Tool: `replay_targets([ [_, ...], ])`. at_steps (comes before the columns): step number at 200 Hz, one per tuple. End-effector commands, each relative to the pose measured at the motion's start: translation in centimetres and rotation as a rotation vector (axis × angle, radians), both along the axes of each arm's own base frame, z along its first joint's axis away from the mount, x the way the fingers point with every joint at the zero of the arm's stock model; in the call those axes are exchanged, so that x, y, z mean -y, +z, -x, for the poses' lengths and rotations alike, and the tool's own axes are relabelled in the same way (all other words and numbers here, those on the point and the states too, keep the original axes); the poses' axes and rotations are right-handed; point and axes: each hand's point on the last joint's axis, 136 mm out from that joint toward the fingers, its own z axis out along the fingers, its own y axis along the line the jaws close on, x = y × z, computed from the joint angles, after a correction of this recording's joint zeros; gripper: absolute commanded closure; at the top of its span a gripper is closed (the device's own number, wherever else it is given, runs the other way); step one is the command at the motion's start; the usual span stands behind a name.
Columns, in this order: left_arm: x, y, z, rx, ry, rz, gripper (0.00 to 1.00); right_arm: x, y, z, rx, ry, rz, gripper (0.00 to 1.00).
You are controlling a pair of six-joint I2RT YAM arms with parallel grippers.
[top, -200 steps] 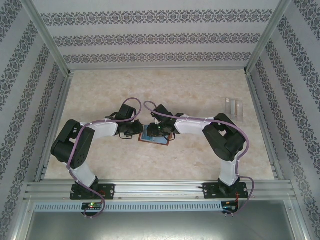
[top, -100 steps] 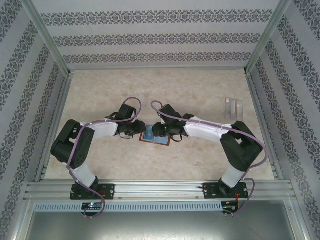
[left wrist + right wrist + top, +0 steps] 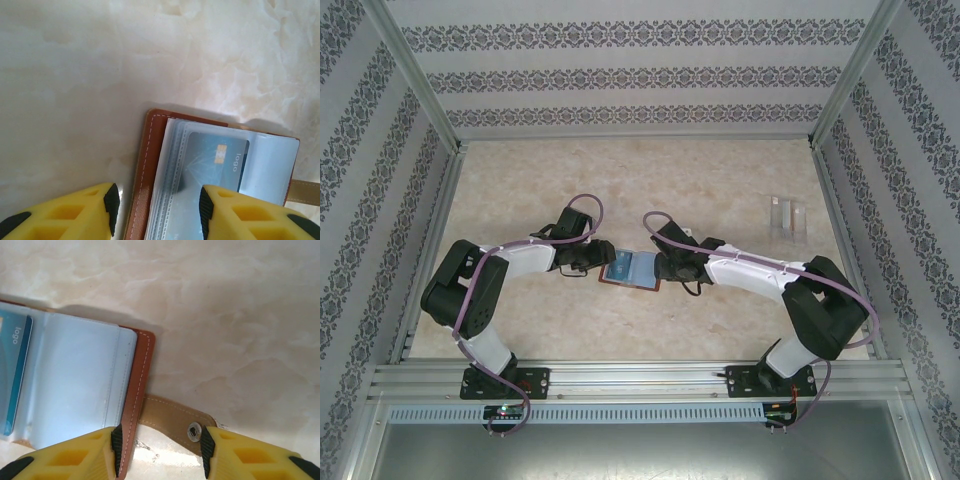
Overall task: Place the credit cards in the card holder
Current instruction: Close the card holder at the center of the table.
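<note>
Marbled beige table (image 3: 720,180) bears open card holder (image 3: 630,268); clear case (image 3: 787,215) apart.

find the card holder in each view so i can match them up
top external: card holder lies open just below the picture's centre.
left wrist: card holder at lower right, brown edge leftward.
right wrist: card holder at left, snap tab at bottom centre.
shared landmark: the blue card in its sleeve, marked "logo" in both wrist views.
</note>
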Motion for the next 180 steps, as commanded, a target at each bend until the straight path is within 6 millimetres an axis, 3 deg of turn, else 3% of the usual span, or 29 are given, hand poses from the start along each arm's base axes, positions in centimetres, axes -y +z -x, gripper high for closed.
replay_targets([
  [1,-0.1,-1.6,2.7,-0.098,-0.035,-0.011,0.50,1.1,0.1,-0.5,0.023,-0.065,0.029,0.47],
  [50,-0.3,-1.7,3.0,-0.104,-0.036,-0.020,0.50,2.1,2.3,-0.2,0.077,-0.080,-0.005,0.52],
  [70,-0.3,-1.6,2.9,-0.098,-0.030,-0.015,0.50,2.2,1.6,-0.1,0.054,-0.092,-0.010,0.54],
  [108,0.0,-1.4,2.6,-0.102,-0.043,-0.013,0.50,0.5,-0.6,-0.1,-0.007,-0.110,-0.096,0.56],
  [146,0.0,-1.5,2.7,-0.108,-0.050,-0.015,0.52,0.8,-0.9,-0.9,0.026,-0.109,-0.085,0.90],
  [180,1.2,-1.4,2.7,-0.107,-0.076,0.048,0.54,-0.5,-1.7,-1.1,0.006,-0.069,-0.153,0.98],
])
